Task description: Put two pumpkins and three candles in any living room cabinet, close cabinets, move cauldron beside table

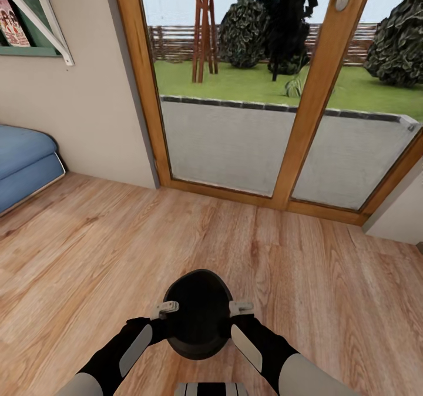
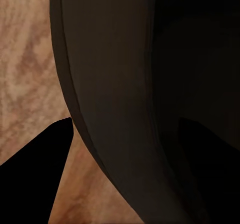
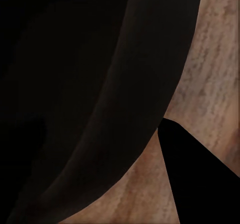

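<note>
Both forearms reached forward from the trunk, and between them sat the cauldron, a round black pot tipped so its dark mouth faced up toward the head camera. Left end effector pressed against one flank of the pot, right end effector against the opposite flank; the cauldron was pinned between the two, above the wood floor.

Left wrist view: the pot's dark curved wall ran close across the frame, with a black fingertip beside it and floor grain behind. Right wrist view: same arrangement, curved black wall and one dark fingertip next to it.

Finger spread: could not tell on either side. Only the pale upper finger of each showed in the head view, resting at the rim; whether either one pinched the rim or merely pushed on the wall was not visible.

Handling judgement: rigid, hard-shelled, likely heavy for its size, smooth and bulging, so a squeeze on the belly could slip. The flared rim looked the surer purchase, or a two-sided clamp kept level, just under the rim.

Ahead of the end effectors: glazed doors in a wood frame. Off beyond the left end effector, a blue cushioned seat. No tabletop in sight.
</note>
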Motion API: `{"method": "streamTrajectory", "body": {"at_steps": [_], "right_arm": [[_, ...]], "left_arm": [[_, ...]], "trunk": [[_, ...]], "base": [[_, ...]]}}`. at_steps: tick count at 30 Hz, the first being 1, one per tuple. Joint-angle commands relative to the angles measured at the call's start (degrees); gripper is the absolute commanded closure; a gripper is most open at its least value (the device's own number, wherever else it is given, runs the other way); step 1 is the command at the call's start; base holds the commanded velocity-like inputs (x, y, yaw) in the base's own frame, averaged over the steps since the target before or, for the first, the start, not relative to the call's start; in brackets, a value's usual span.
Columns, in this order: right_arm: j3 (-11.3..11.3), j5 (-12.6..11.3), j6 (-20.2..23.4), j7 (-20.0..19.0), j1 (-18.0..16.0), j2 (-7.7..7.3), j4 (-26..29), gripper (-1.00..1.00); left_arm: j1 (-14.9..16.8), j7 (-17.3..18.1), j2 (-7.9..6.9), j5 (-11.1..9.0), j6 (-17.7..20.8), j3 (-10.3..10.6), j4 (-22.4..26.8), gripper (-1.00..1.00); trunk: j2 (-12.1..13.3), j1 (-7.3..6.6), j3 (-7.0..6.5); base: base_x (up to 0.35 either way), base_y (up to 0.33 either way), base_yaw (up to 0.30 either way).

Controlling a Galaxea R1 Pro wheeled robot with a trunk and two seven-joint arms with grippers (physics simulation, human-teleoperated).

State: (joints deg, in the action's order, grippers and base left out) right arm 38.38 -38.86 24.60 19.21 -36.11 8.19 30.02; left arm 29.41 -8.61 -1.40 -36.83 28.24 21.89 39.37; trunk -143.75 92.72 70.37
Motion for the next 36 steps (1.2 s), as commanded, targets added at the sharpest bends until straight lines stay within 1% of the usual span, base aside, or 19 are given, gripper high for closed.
{"method": "streamTrajectory", "body": {"at_steps": [1, 7, 36], "right_arm": [[0.5, -1.0, -0.2, 0.5, -0.1, -0.02, 0.2, 1.0], [0.5, -1.0, -0.2, 0.5, -0.1, -0.02, 0.2, 1.0], [0.5, -1.0, -0.8, 0.5, -0.1, -0.02, 1.0, 1.0]], "left_arm": [[0.0, -0.6, -0.08, -0.3, 0.1, 0.3, 0.1, 1.0], [0.0, -0.5, -0.07, -0.3, 0.1, 0.3, 0.1, 1.0], [0.0, -0.5, -0.18, -0.3, 0.2, 0.3, 0.1, 1.0]], "trunk": [[0.0, -0.02, 0.04], [0.0, -0.02, 0.04], [0.4, -0.77, -6.38]], "base": [[0.0, 0.0, 0.0], [0.0, 0.0, 0.0], [0.0, 0.0, 0.0]]}}
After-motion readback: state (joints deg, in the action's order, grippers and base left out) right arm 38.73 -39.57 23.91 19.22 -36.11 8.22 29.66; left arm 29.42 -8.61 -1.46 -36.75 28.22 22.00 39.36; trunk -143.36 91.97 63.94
